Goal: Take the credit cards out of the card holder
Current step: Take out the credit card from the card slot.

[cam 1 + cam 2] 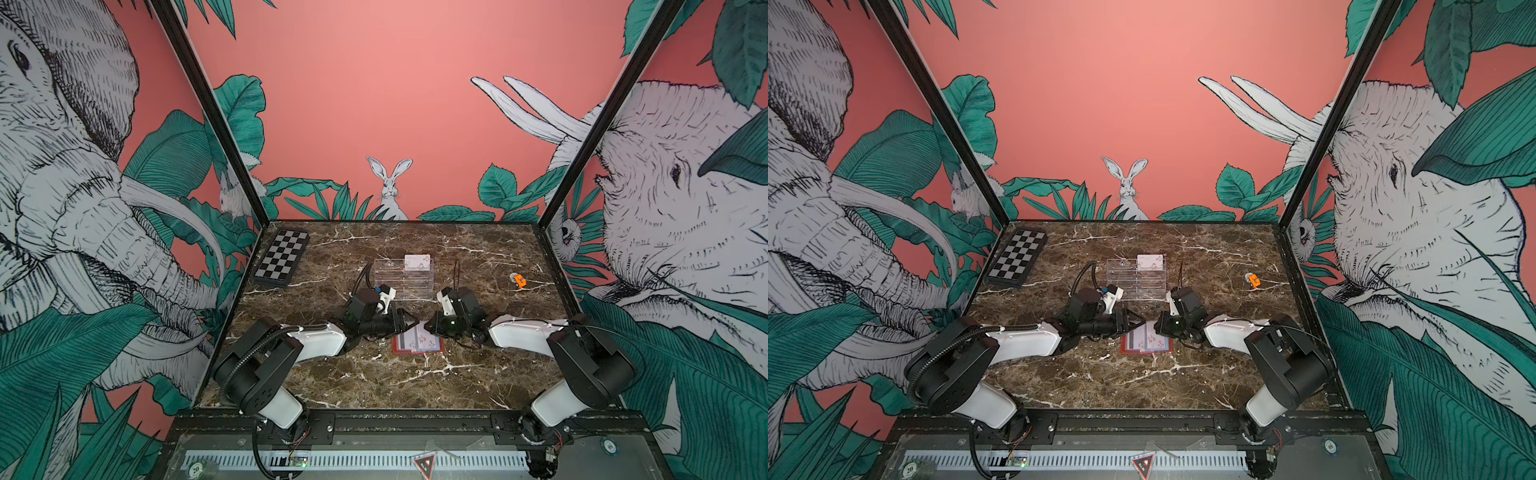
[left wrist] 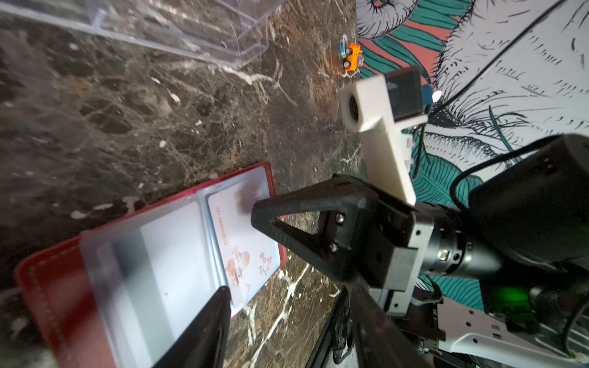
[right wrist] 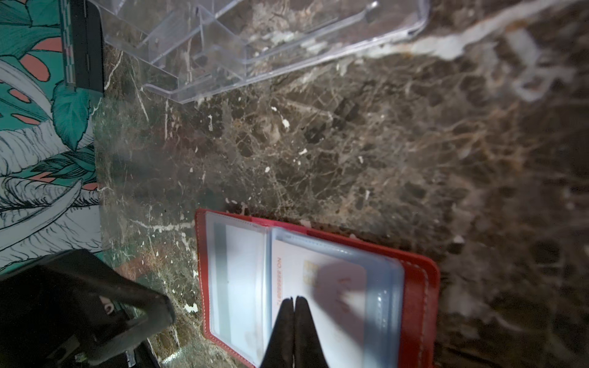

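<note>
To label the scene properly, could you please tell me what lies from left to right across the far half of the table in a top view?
Checkered board → clear acrylic rack → small orange toy.

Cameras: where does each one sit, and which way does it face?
Both top views: high behind the arm bases, facing down across the table; left gripper, right gripper, both arms.
Left wrist: on the left arm, facing the card holder; own open fingers and right gripper.
Right wrist: on the right arm, facing the card holder; its shut tips.
All share: card holder, clear rack.
</note>
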